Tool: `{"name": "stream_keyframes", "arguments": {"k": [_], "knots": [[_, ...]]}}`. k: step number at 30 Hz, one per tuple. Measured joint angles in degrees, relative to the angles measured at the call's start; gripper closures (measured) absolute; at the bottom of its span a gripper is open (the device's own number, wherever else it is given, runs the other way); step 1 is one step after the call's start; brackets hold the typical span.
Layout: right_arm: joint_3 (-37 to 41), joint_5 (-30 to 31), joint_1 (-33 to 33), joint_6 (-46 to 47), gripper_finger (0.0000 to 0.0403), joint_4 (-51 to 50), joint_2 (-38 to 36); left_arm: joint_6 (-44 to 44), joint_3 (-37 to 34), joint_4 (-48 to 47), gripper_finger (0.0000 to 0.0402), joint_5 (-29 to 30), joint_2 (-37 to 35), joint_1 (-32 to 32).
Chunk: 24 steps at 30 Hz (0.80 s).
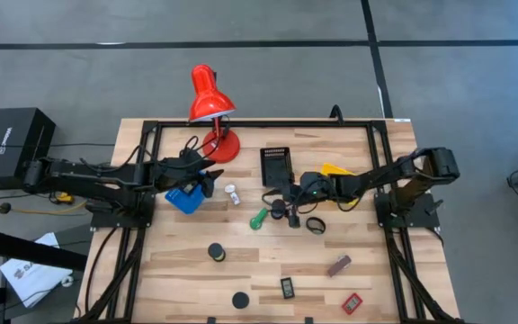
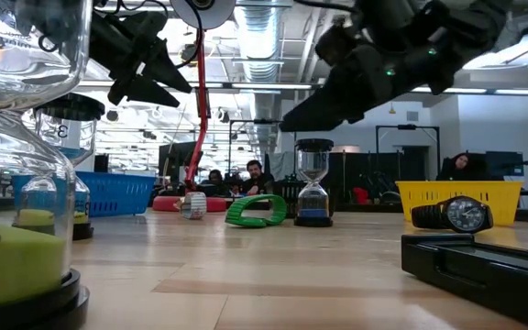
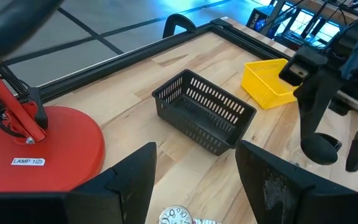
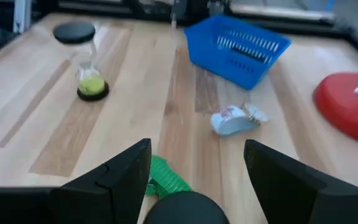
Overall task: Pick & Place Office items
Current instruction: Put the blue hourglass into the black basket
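Office items lie scattered on the wooden table (image 1: 178,270). My right gripper (image 1: 283,202) hangs open over the table's middle. In the right wrist view, a black-topped hourglass (image 4: 182,211) and a green piece (image 4: 165,177) show between and below its fingers, untouched. A white watch (image 1: 232,193) lies beyond it. My left gripper (image 1: 212,180) hovers open above the blue bin (image 1: 185,199), holding nothing. A black ring-like watch (image 1: 316,225), a brown block (image 1: 338,265), a red tag (image 1: 352,303) and a black rectangular piece (image 1: 289,288) lie nearer the front.
The red desk lamp (image 1: 212,108) stands at the far edge. The black bin (image 1: 277,165) and yellow bin (image 1: 335,171) sit beside the right arm. A yellow-sand hourglass (image 1: 216,253) and another hourglass stand toward the near edge.
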<state>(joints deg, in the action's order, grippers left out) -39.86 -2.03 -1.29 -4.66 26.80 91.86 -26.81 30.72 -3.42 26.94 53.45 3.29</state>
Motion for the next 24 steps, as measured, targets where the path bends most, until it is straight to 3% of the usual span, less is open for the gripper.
{"name": "stream_keyframes", "arguments": {"k": [7,13,24], "knots": [[-6.27,-0.06,-0.39,0.15,0.0154,-12.52,4.34,0.00,0.00,0.07,0.0187,0.00,0.00,0.00],[-8.74,-0.06,-0.57,-0.25,0.0154,-20.75,3.40,0.00,0.00,0.20,0.0187,0.00,0.00,0.00],[-8.85,-0.08,-0.56,-0.25,0.0154,-21.82,3.91,0.00,0.00,0.49,0.0187,0.00,0.02,0.00]]}}
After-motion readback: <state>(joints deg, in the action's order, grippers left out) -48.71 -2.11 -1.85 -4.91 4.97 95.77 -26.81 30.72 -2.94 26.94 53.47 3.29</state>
